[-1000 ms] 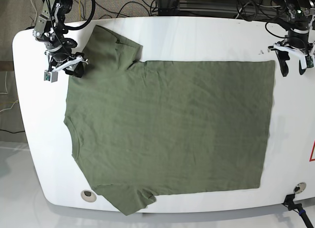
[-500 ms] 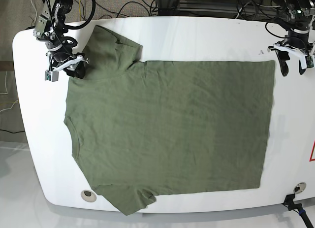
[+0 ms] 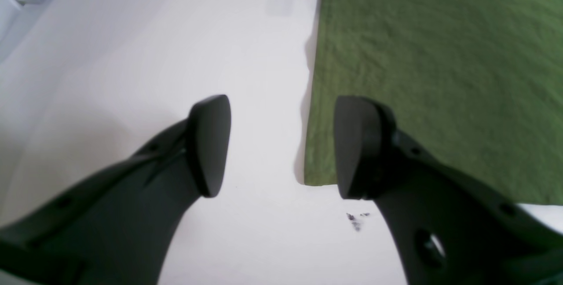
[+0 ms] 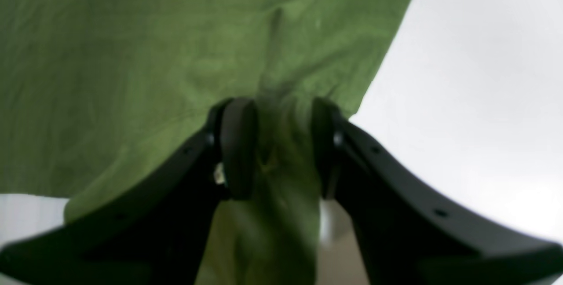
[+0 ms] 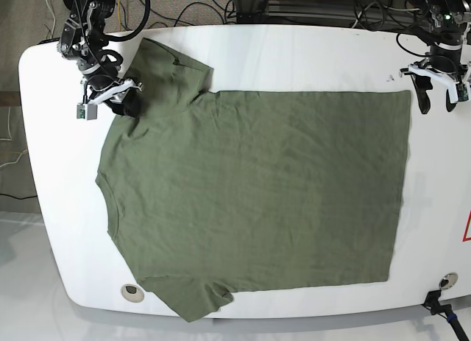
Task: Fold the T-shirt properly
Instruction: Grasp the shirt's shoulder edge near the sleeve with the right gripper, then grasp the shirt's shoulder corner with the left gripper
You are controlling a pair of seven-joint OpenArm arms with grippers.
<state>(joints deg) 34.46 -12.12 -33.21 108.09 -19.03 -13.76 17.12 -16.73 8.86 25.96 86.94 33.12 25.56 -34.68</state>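
Observation:
The olive-green T-shirt (image 5: 250, 194) lies spread flat on the white table (image 5: 294, 54), neckline toward the left and hem toward the right. My right gripper (image 5: 118, 96) is at the shirt's upper left shoulder, by the far sleeve. In the right wrist view it (image 4: 277, 144) is part open around a bunched fold of the T-shirt (image 4: 132, 56). My left gripper (image 5: 438, 96) hovers just beyond the hem's far right corner. The left wrist view shows it (image 3: 281, 144) open and empty, one finger over the T-shirt (image 3: 440, 56) corner, the other over bare table.
Cables (image 5: 309, 6) run along the table's back edge. A round insert (image 5: 131, 290) sits near the front left edge and a black clamp (image 5: 441, 289) at the front right. A red marking (image 5: 467, 227) lies at the right edge.
My right gripper has shifted up and to the right in the base view, dragging the shoulder cloth inward with it. The left arm has stayed put.

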